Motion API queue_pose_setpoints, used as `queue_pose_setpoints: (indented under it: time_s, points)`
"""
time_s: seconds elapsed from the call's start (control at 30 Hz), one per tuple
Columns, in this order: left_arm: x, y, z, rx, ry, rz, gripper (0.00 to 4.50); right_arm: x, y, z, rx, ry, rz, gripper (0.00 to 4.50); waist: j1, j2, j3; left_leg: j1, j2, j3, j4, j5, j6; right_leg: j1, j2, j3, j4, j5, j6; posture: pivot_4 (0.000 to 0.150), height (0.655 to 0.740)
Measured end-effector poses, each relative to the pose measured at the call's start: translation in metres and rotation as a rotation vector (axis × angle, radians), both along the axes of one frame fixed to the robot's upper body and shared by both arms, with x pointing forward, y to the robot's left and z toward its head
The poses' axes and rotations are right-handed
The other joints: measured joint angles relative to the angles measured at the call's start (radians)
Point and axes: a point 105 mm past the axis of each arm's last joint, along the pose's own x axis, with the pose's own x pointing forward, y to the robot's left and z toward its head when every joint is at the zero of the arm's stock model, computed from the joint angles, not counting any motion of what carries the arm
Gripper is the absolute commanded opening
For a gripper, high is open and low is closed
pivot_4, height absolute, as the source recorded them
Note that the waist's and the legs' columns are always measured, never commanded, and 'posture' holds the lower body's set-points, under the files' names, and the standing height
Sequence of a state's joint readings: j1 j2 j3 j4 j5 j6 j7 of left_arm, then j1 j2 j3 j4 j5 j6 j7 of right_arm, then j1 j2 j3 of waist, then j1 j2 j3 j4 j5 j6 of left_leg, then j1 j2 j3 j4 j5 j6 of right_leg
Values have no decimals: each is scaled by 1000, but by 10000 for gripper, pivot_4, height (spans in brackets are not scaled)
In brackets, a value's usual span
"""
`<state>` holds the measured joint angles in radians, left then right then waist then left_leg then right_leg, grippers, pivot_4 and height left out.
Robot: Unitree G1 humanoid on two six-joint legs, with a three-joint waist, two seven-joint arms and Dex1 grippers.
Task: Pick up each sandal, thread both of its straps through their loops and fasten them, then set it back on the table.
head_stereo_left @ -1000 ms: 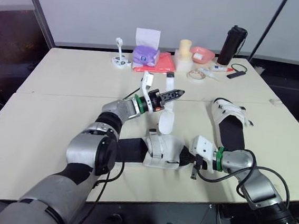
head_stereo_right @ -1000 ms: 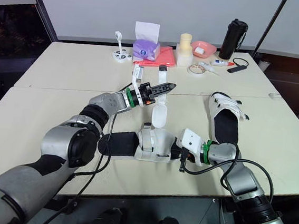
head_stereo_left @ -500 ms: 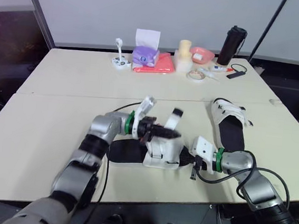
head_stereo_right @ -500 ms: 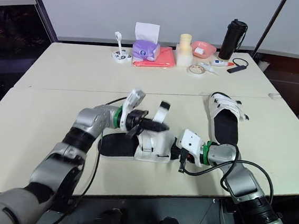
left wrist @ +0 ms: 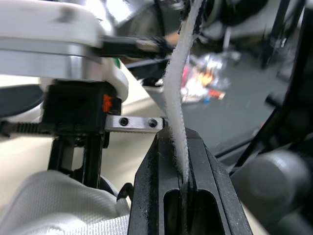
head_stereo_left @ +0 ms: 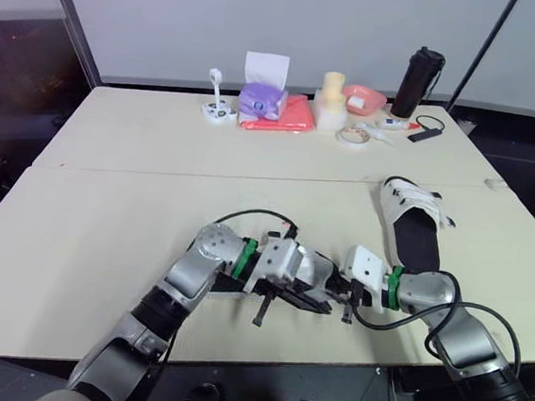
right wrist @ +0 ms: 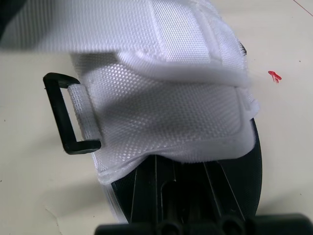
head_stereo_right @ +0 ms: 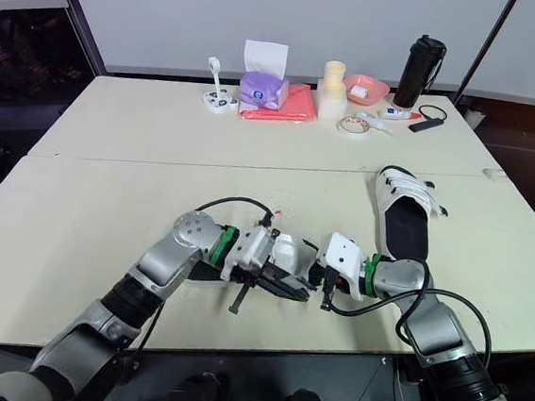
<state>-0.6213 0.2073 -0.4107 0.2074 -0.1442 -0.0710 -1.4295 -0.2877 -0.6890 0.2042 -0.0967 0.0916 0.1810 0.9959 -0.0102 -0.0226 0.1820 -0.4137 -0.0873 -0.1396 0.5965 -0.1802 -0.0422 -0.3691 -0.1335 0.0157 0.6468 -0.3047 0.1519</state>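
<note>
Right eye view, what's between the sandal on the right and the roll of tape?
Only bare table, crossed by the seam between the two tabletops. Nothing sits between that sandal and the tape, in either eye view.

Soft, even room light; faint shadows.

Sandal (head_stereo_right: pixel 296 253) at table (head_stereo_left: pixel 106 204) front, second sandal (head_stereo_left: pixel 415 219) behind, rightward

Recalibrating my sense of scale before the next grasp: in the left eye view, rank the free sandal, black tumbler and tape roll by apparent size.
1. free sandal
2. black tumbler
3. tape roll
The sandal lies nearer the camera, so part of its lead may be nearness.
</note>
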Motion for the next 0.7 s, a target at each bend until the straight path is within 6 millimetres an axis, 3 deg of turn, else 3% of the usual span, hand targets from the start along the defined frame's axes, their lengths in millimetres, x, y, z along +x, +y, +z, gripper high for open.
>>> queue_pose_setpoints:
  time_s: [0.1, 0.33, 0.53, 0.7]
  points:
    - [0, 2, -8, 12, -90, -17, 8014, 0, 0, 0, -1, 0, 1, 0, 0, 0, 0, 0, 0, 0, 0, 0, 0, 0, 0, 0, 0, 0, 0, 1500, 7400]
    - [-5, 9, -21, 51, -188, -80, 43954, 1, 1, 0, -11, -2, 8, 0, -1, 0, 0, 0, 0, -1, 0, 0, 0, 0, 0, 0, 0, 0, 0, 1500, 7400]
    - [-9, 15, 2, 9, -35, -39, 44593, 2, 1, 1, -16, 1, 22, 0, -3, 0, 0, 0, 0, -2, 0, 0, 0, 0, 0, 0, 1, 0, 0, 1500, 7400]
    - [28, 12, 53, -188, 82, 210, 44593, 3, 1, 1, -18, -1, 25, 0, -3, 0, 0, 0, 0, -2, 1, 0, 0, 0, 1, 0, 1, 0, 1, 1500, 7400]
